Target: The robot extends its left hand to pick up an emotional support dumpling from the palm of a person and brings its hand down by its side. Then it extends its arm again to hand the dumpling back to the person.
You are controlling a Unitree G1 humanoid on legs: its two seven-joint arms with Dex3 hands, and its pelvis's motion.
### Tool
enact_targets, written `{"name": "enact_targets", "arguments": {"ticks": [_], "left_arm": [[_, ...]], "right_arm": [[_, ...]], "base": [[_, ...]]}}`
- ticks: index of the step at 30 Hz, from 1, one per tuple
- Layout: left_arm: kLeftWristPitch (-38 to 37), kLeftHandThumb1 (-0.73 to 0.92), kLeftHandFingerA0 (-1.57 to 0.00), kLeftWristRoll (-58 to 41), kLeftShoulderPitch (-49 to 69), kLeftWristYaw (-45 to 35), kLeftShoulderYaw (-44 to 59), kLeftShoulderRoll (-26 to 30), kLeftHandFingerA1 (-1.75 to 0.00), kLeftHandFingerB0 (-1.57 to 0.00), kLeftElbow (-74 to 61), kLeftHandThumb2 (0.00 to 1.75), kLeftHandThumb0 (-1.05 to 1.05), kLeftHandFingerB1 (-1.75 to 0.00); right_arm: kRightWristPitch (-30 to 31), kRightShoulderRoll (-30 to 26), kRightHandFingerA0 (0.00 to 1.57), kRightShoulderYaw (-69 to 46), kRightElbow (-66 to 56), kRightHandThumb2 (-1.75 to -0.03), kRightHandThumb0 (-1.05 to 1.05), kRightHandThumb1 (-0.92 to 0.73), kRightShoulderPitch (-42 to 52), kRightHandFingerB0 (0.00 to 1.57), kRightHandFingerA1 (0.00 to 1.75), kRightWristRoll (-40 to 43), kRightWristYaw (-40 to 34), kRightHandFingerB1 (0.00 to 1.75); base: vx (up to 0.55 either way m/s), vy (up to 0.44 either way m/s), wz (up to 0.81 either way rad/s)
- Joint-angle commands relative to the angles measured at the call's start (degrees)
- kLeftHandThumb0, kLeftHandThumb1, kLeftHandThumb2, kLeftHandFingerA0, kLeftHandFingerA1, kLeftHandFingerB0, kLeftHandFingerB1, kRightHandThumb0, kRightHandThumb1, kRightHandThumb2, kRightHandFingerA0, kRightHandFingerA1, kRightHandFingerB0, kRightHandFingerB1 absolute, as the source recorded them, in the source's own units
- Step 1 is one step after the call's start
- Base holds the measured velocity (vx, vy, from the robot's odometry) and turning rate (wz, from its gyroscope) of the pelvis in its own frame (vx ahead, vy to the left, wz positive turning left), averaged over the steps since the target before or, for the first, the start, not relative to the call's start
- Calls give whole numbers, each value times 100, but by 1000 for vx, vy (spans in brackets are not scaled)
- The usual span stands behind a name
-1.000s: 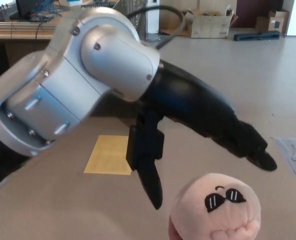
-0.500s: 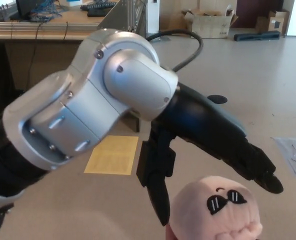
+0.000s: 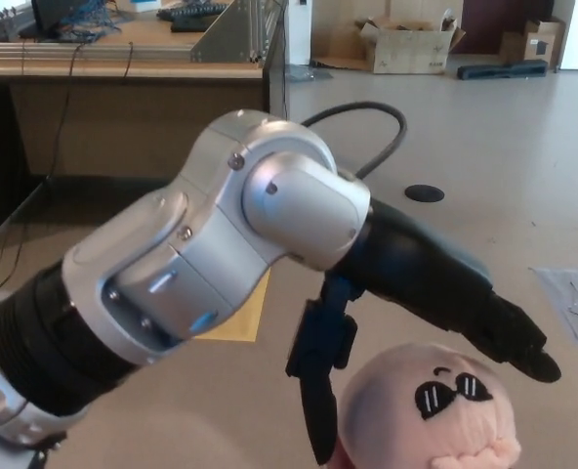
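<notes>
A pale pink plush dumpling (image 3: 428, 410) with black sunglasses on its face sits at the bottom edge of the head view; a sliver of a person's hand shows under its left side. My left hand (image 3: 421, 308) hovers just above and around it, open. The thumb (image 3: 316, 396) hangs down to the dumpling's left. The two fingers (image 3: 518, 342) reach over its upper right. I cannot see firm contact with the plush. The silver left forearm (image 3: 201, 274) fills the middle of the view. My right hand does not show.
A yellow square mat (image 3: 245, 318) lies on the floor behind the arm. A wooden workbench (image 3: 123, 88) stands at the back left, cardboard boxes (image 3: 411, 44) at the far back. A grey patch (image 3: 574, 298) marks the floor at the right.
My left arm has swung lower and to the right, bringing the open hand closer down over the dumpling. The dumpling has stayed near the bottom edge, shifting slightly.
</notes>
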Motion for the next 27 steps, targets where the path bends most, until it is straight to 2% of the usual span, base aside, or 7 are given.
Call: {"name": "enact_targets", "arguments": {"ticks": [1,10,14,17,19,20,27], "left_arm": [[-103,10,0,268,156,30,-18,-72,-7,0,-10,68,-82,0],[-108,8,0,287,353,5,42,-98,-6,0,-7,80,-94,0],[-155,-20,0,10,945,510,419,-382,0,0,-45,85,-47,-1],[-205,-45,0,77,1293,839,609,-669,-53,0,-89,72,7,-31],[-427,-53,0,164,1535,1168,744,-841,-53,0,-100,71,33,-46],[-431,-54,0,281,1602,1294,764,-866,-61,0,-156,67,32,-63],[-552,-46,0,418,1707,1405,869,-815,-62,-1,-255,66,0,-52]], "right_arm": [[-1,-83,67,-20,-46,-62,-50,-72,-112,63,60,44,48,45],[9,-78,67,-29,-37,-62,-50,-72,-157,63,60,50,42,45],[18,-82,67,-29,-32,-62,-50,-72,-184,63,60,47,45,45],[21,-86,67,-29,-31,-62,-50,-72,-193,63,60,45,50,45],[21,-86,67,-29,-30,-62,-50,-72,-194,63,60,46,50,45],[21,-86,67,-29,-30,-62,-50,-72,-194,63,60,46,50,45],[32,-80,67,-31,7,-62,-50,-72,-263,63,60,48,54,45]], "base": [[0,0,0],[0,0,0],[0,0,0],[0,0,0],[0,0,0],[0,0,0],[0,0,0]]}}
